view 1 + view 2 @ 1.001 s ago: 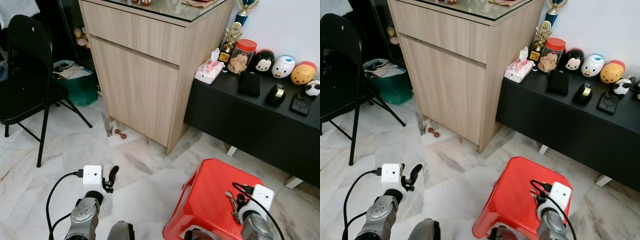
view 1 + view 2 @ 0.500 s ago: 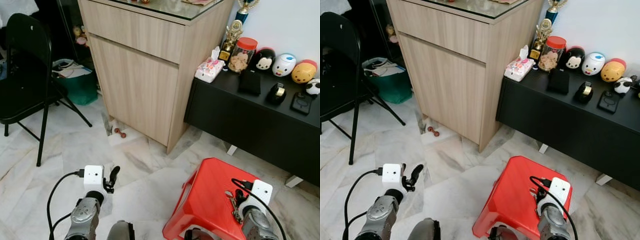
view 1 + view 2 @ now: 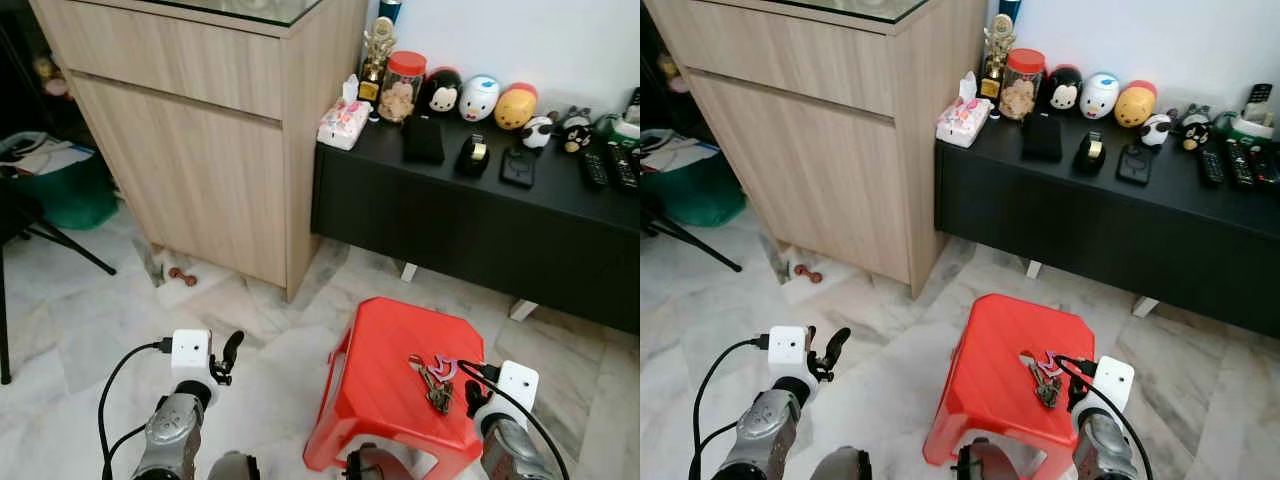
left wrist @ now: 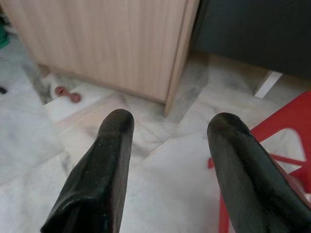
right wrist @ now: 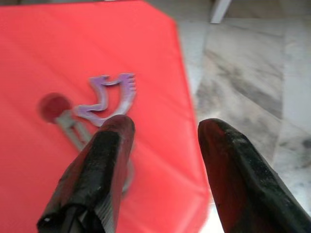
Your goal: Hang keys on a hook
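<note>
A bunch of keys (image 3: 432, 378) with a purple fob (image 5: 109, 94) and a red-capped key (image 5: 52, 107) lies flat on the top of a red plastic stool (image 3: 385, 350). My right gripper (image 5: 163, 128) hovers low over the stool's right edge, just beside the keys. It is open with nothing between its fingers, and one finger (image 5: 104, 160) overlaps the key ring in the right wrist view. My left gripper (image 4: 170, 121) is open and empty above the marble floor, left of the stool, facing the wooden cabinet (image 3: 200, 120).
A low black sideboard (image 3: 480, 220) behind the stool carries toys, a jar, a tissue pack and remotes. A green bin (image 3: 60, 190) and a chair leg stand at the far left. A small reddish object (image 3: 183, 277) lies by the cabinet foot.
The camera has swung to the right, so cabinet and chair slid left and the stool sits more central. The keys now show clear of the right gripper. Both grippers stay open.
</note>
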### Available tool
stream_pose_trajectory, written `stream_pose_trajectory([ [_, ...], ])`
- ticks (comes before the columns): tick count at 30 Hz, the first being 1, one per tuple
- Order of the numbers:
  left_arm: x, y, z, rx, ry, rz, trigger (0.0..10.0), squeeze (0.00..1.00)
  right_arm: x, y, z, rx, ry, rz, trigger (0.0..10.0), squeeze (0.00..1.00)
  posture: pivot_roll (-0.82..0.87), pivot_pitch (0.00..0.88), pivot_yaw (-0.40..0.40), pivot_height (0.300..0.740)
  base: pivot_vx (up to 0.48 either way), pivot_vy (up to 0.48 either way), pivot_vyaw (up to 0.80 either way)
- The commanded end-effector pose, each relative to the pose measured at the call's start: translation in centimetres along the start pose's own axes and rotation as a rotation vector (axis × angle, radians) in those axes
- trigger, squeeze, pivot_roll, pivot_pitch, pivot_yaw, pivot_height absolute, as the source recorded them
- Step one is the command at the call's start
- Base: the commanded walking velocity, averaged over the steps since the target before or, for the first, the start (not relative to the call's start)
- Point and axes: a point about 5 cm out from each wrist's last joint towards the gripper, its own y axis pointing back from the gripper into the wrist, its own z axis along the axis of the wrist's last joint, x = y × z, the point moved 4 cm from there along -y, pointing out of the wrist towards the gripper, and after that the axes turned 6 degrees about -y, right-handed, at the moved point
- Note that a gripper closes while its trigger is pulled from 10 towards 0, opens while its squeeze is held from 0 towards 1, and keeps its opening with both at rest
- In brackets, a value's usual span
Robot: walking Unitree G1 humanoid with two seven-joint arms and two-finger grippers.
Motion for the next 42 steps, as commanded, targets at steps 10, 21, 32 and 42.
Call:
stream_pose_trajectory([
  [10,0.1,0.2,-0.4,0.018,0.008,0.003,10.0,0.0,1.0,0.0,0.7,-0.039,0.049,0.052,10.0,0.0,0.11,0.11,-0.08,0.621,0.0,0.0,0.0],
  [21,0.0,0.2,-0.4,0.018,0.008,0.006,10.0,0.0,1.2,0.0,1.2,-0.082,0.062,0.065,10.0,0.0,0.11,0.11,-0.082,0.602,0.0,0.0,0.0],
  [32,-0.1,0.1,-0.4,0.021,0.005,-0.002,10.0,0.0,1.1,0.0,1.0,-0.059,0.07,0.049,10.0,0.0,0.11,0.113,-0.081,0.593,0.132,0.0,-0.04],
  [42,-0.1,0.1,-0.3,0.019,0.0,-0.002,10.0,0.0,1.3,0.0,0.9,-0.066,0.068,0.058,10.0,0.0,0.11,0.113,-0.081,0.585,0.306,0.0,-0.04],
])
